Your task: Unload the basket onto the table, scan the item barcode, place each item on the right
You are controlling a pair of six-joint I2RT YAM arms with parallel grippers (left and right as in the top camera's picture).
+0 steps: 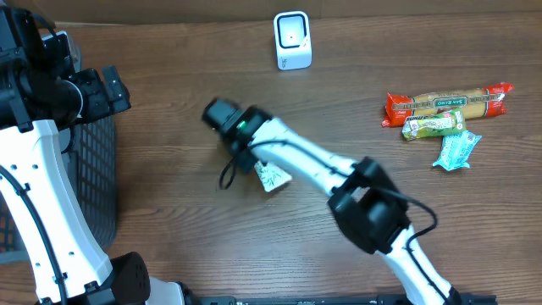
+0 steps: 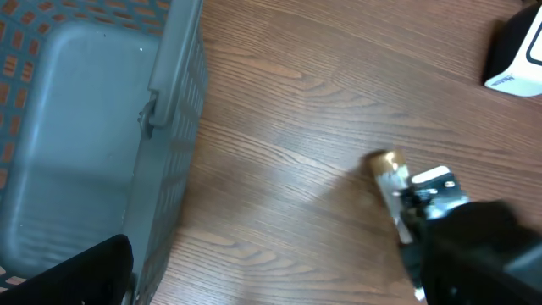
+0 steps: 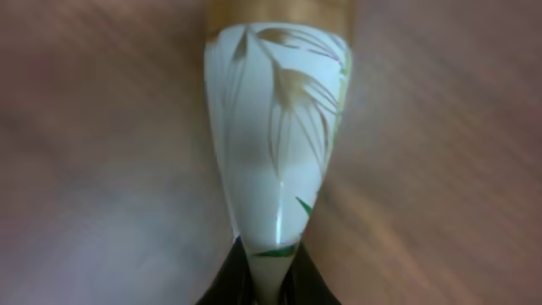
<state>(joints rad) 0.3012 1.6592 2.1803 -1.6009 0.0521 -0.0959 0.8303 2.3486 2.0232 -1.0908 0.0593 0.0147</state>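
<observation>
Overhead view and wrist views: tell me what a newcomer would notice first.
The right gripper pinching the middle of a white leaf-printed tube at mid-table stands out first. Next come the white scanner at the far edge and the snack packets clustered on the right. A grey basket sits at the left.

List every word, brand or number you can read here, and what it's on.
None reads clearly.
Red packet: label too small.
Green packet: label too small.
Teal packet: too small.
White scanner: logo blurred.
White tube: leaf print only, no words.
</observation>
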